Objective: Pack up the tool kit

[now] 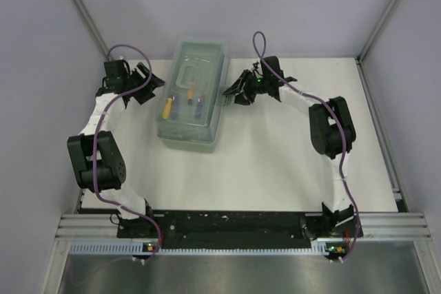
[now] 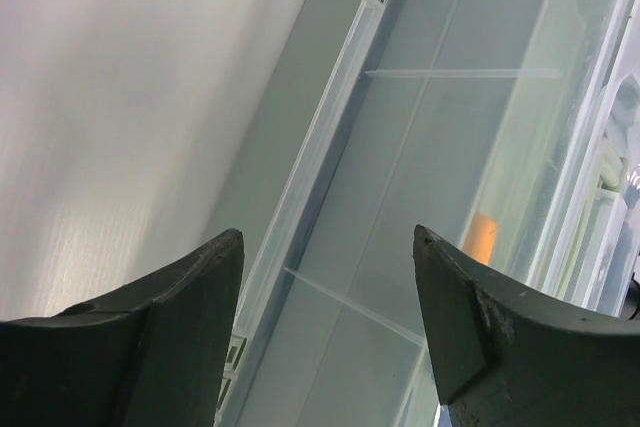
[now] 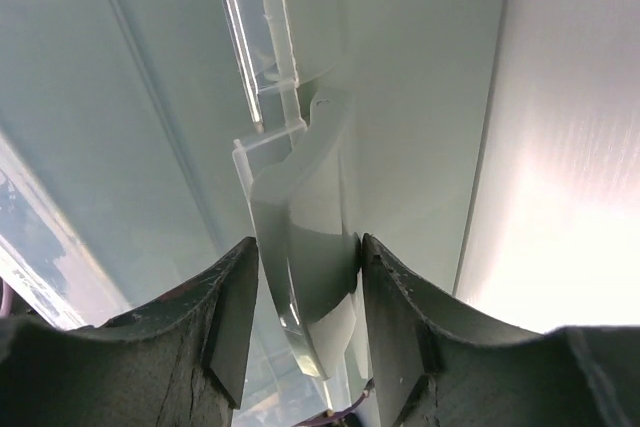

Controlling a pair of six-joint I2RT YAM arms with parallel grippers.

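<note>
The pale sage-green toolbox [image 1: 193, 94] stands at the middle back of the table with its translucent lid down. A yellow utility knife [image 1: 167, 107] and red-handled tools [image 1: 196, 105] show through the lid. My left gripper [image 1: 153, 87] is open and empty beside the box's left long side; in the left wrist view it [image 2: 328, 237] frames the box's lid edge [image 2: 330, 147] without touching. My right gripper [image 1: 233, 94] is at the box's right side. In the right wrist view it [image 3: 308, 247] is part open around the pale side latch [image 3: 305, 217].
The white table [image 1: 275, 163] lies between the box and the arm bases. Grey walls and aluminium frame posts [image 1: 386, 12] close off the back and sides. A purple cable [image 1: 256, 39] loops above the right wrist.
</note>
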